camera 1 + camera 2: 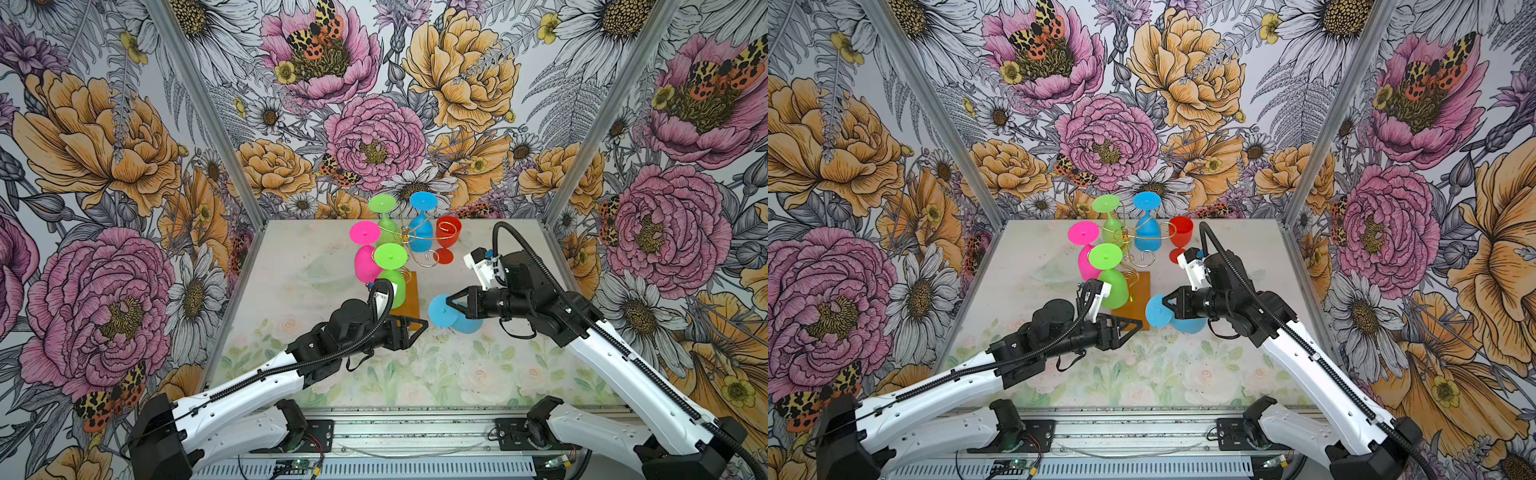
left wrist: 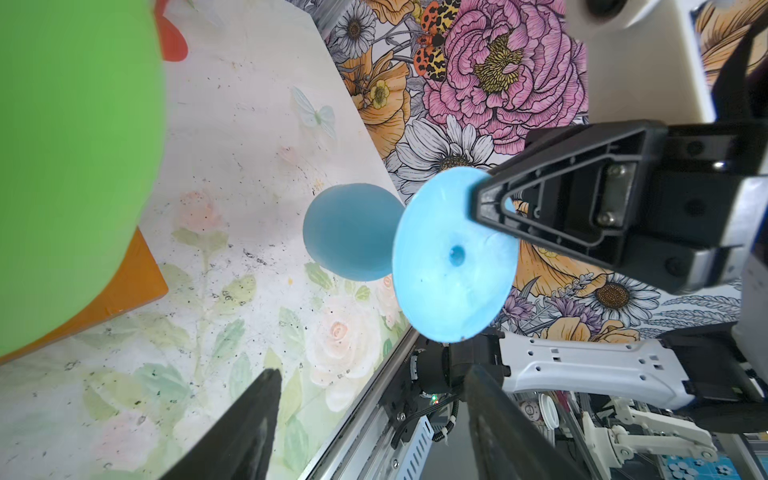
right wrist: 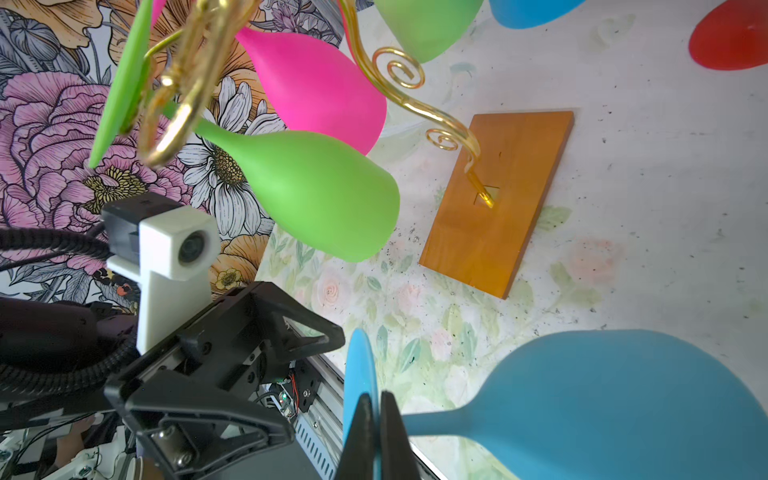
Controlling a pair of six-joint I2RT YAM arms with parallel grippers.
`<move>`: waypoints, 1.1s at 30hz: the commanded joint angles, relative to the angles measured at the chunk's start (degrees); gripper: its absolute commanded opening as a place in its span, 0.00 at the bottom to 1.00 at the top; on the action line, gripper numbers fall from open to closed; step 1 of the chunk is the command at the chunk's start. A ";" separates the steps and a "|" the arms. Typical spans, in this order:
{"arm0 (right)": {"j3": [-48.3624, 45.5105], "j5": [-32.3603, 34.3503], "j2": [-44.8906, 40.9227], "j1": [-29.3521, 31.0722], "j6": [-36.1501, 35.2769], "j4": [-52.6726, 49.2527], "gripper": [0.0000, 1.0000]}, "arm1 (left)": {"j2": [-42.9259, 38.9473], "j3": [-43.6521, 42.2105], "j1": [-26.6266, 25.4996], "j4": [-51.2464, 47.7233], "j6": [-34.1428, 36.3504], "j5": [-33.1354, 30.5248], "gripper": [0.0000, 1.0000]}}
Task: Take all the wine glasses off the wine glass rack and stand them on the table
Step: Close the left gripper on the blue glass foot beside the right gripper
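Observation:
A blue wine glass (image 1: 442,312) (image 1: 1158,312) is off the rack and hangs tilted, bowl down, in front of it. My right gripper (image 1: 451,305) (image 3: 376,401) is shut on the rim of its round foot. The bowl (image 3: 623,399) (image 2: 349,232) points away under the right arm, low over the table. The wine glass rack (image 1: 409,239) (image 1: 1131,245) is gold wire on an amber base (image 3: 498,199). My left gripper (image 1: 422,325) (image 2: 372,374) stands open just left of the foot, its jaws apart and holding nothing.
On the rack hang two green glasses (image 1: 392,270) (image 1: 384,216), a pink glass (image 1: 365,249) and another blue glass (image 1: 422,224), all foot up. A red glass (image 1: 448,243) stands upright on the table right of the rack. A clear, see-through object (image 1: 316,272) lies to the left.

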 commanded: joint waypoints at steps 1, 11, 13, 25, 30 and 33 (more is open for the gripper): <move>2.62 -1.96 0.08 0.69 -1.48 0.56 0.00 | 0.91 1.21 0.16 5.76 -2.41 4.15 0.69; 3.05 -7.41 0.12 0.73 -0.35 3.61 0.00 | 2.67 1.39 1.36 12.86 -5.28 10.27 0.53; 2.91 -8.55 0.03 0.73 0.02 4.71 0.00 | 2.75 1.02 1.61 14.89 -6.25 11.11 0.49; 1.11 -9.12 -0.76 0.76 0.24 7.25 0.00 | 1.11 -1.20 2.44 19.58 -8.57 12.74 0.23; 0.88 -8.47 -0.74 0.76 0.06 7.51 0.00 | 0.17 -2.03 3.19 20.01 -8.79 13.19 0.15; 0.72 -8.37 -0.76 0.68 0.15 7.43 0.00 | -0.06 -2.69 3.59 20.94 -9.30 13.93 0.11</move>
